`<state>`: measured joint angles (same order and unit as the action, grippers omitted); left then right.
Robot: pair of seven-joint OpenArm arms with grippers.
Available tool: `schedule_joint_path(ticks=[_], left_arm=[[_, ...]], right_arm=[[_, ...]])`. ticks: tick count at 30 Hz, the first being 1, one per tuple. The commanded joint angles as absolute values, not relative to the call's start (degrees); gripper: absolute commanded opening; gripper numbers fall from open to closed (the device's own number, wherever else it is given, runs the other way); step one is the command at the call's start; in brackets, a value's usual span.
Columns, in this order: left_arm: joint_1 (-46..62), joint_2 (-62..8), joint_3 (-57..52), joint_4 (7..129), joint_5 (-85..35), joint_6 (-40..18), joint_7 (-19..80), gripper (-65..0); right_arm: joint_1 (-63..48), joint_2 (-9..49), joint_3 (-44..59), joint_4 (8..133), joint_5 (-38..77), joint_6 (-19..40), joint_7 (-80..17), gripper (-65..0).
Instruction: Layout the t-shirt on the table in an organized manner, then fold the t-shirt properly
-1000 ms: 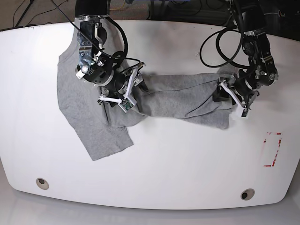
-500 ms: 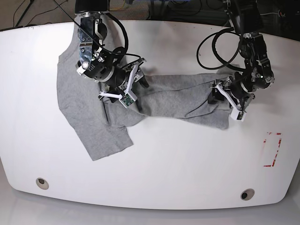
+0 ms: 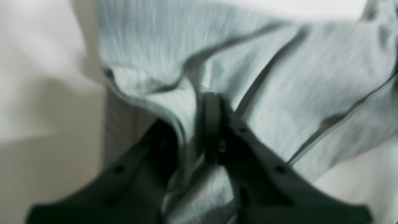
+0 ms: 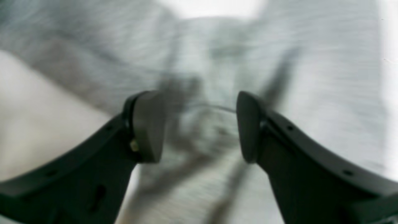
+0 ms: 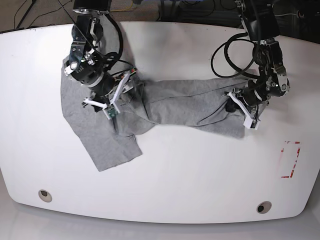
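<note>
Looking down from the base view, I see the t-shirt (image 5: 150, 107) lying rumpled across the far half of the counter (image 5: 200, 170). One broad part spreads flat on the left, reaching toward the near-left, and a long bunched band runs from there to the right.

My left end effector (image 5: 234, 104) sits at the right end of that band. In its wrist view the two dark fingers (image 3: 213, 124) are pressed together with a fold of grey cloth (image 3: 186, 102) pinched between them, so I read it as clenched on the t-shirt. Wrinkles and a seam line fan out from the pinch, and white counter shows at the left and the lower right of that view.

My right end effector (image 5: 120, 92) is over the left portion, where the flat part meets the bunched band. Its wrist view is blurred, but the two finger pads (image 4: 146, 124) stand clearly apart with creased fabric (image 4: 202, 130) lying below and between them. I can't tell whether they touch the cloth; they hold nothing that I can see, so I call it released.

A red tape mark (image 5: 291, 159) lies near the right edge, well apart from the shirt. Two round grommet holes (image 5: 45, 195) sit along the near edge, one left and one right.
</note>
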<state>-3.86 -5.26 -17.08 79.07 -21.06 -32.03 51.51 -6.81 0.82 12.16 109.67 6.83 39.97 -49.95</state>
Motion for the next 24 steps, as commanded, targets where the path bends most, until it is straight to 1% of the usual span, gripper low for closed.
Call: schedule_joint_path(ticks=[1, 11, 17, 24], left_arm=[[-4.97, -5.67, -17.1, 80.13, -22.02, -32.4, 50.68, -63.9], [-4.53, -5.67, -17.27, 87.08, -22.46, -32.48, 50.77, -64.0], [-5.05, -5.67, -17.45, 90.77, -22.46, -32.48, 53.41, -64.0], [-7.78, -5.67, -17.63, 92.44, -22.55, -32.57, 56.48, -64.0]], right_arm=[[-6.37, 1.01, 15.34, 112.84, 7.69, 40.0, -48.66, -30.6], [-6.55, 1.01, 30.99, 114.24, 7.69, 40.0, -49.1, -30.6], [-6.37, 1.1, 41.45, 114.24, 7.69, 40.0, -53.14, -30.3], [-6.11, 1.71, 48.48, 114.07, 7.69, 40.0, -61.41, -29.6]])
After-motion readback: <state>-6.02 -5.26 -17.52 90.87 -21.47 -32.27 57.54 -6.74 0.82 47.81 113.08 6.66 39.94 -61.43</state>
